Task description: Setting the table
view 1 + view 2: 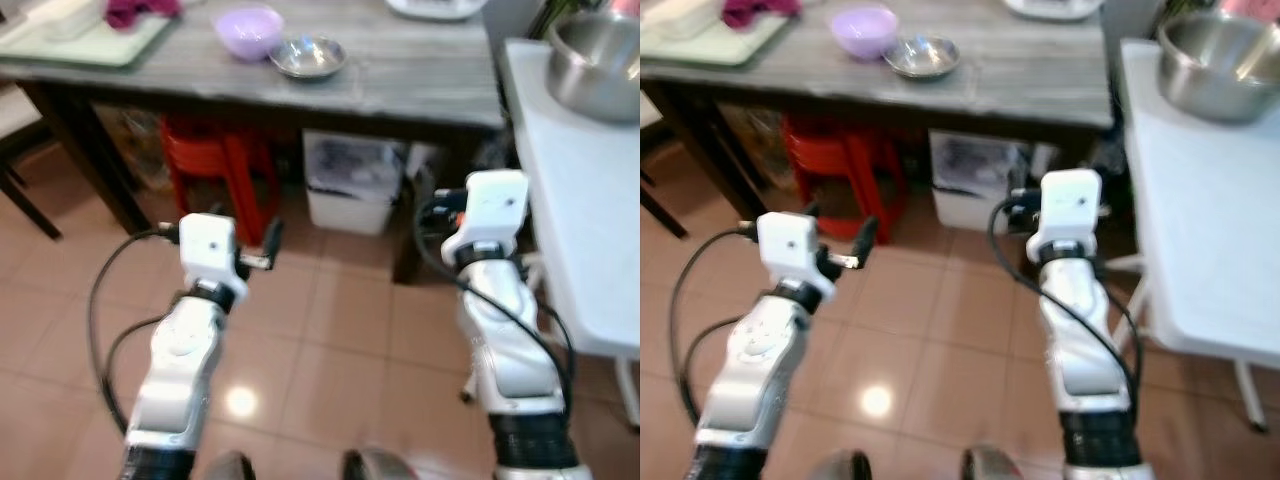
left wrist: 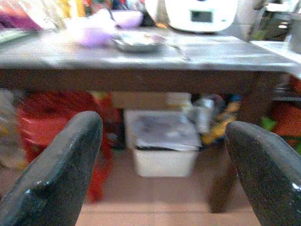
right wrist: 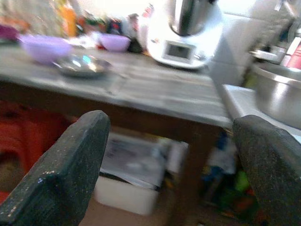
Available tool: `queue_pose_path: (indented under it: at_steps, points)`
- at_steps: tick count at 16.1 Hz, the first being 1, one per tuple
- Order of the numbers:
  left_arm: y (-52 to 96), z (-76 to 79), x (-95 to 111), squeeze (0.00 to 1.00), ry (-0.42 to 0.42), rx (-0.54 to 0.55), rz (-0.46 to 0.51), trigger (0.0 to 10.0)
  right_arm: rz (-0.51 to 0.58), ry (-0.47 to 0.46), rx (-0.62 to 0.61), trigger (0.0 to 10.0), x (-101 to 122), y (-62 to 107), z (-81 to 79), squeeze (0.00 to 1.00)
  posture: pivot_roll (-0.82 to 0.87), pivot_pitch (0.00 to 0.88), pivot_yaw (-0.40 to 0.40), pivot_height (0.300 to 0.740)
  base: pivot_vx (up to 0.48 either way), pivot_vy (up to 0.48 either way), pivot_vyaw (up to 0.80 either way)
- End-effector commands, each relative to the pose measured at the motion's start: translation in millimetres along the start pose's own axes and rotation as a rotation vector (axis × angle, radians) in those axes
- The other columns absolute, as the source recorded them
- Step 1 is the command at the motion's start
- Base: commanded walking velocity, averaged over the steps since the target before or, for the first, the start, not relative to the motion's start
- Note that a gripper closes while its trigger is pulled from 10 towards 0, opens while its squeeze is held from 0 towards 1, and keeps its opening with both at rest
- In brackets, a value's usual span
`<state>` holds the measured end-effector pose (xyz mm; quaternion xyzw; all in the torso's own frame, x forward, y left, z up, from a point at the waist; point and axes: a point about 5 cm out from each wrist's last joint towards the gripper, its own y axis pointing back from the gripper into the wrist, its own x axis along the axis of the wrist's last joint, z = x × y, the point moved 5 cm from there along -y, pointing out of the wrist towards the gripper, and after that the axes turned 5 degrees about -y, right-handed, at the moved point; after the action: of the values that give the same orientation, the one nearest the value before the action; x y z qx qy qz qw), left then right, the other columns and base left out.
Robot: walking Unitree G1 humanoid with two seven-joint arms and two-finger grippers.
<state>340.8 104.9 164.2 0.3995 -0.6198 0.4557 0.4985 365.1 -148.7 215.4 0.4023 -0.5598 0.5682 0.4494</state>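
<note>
Both pincers, left pincer [image 2: 160, 174] and right pincer [image 3: 164, 179], wide open, empty; lilac bowl [image 1: 249, 31] touching shiny steel dish [image 1: 308, 56].

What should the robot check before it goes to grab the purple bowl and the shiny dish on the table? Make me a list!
1. Left gripper open and holding nothing: ok, its fingers stand wide apart.
2. Right gripper open and holding nothing: ok, wide apart too.
3. Purple bowl upright on the grey table: ok.
4. Shiny dish easy to get at: ok, it sits beside the bowl near the table's front edge; whether they touch, cannot tell.
5. Grippers close enough to reach: not ok, both are out in front of the table, above the height of its top.
6. Big metal bowl on the white table out of the right arm's way: cannot tell.
</note>
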Motion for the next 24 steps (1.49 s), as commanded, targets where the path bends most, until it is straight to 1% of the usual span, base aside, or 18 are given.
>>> queue_pose_path:
  at_steps: [1, 8, 14, 24]
  points:
    - [1.3, -4.5, 3.3, 0.00, -0.014, 0.007, 0.008, 10.0, 0.010, -0.009, 0.007, 10.0, 3.7, 1.0, -2.0, 0.00, -0.14, 0.210, -0.002, 0.740, 0.000, -0.337, 0.00]
    - [0.7, -0.5, 1.9, 0.00, -0.009, -0.007, 0.004, 10.0, 0.007, -0.006, 0.001, 10.0, 3.7, 2.0, -0.4, 0.00, -0.14, 0.214, -0.001, 0.740, 0.000, -0.342, 0.00]
    - [1.3, 1.0, 0.7, 0.00, -0.010, -0.010, 0.001, 10.0, 0.007, -0.008, 0.011, 10.0, 3.3, 0.9, -3.6, 0.00, -0.14, 0.208, -0.005, 0.740, 0.000, -0.343, -0.50]
    - [0.5, 4.2, 0.3, 0.00, -0.007, -0.018, 0.001, 10.0, 0.007, -0.003, 0.013, 10.0, 2.7, 1.2, -3.9, 0.00, -0.14, 0.208, -0.004, 0.740, 0.000, -0.344, 0.00]
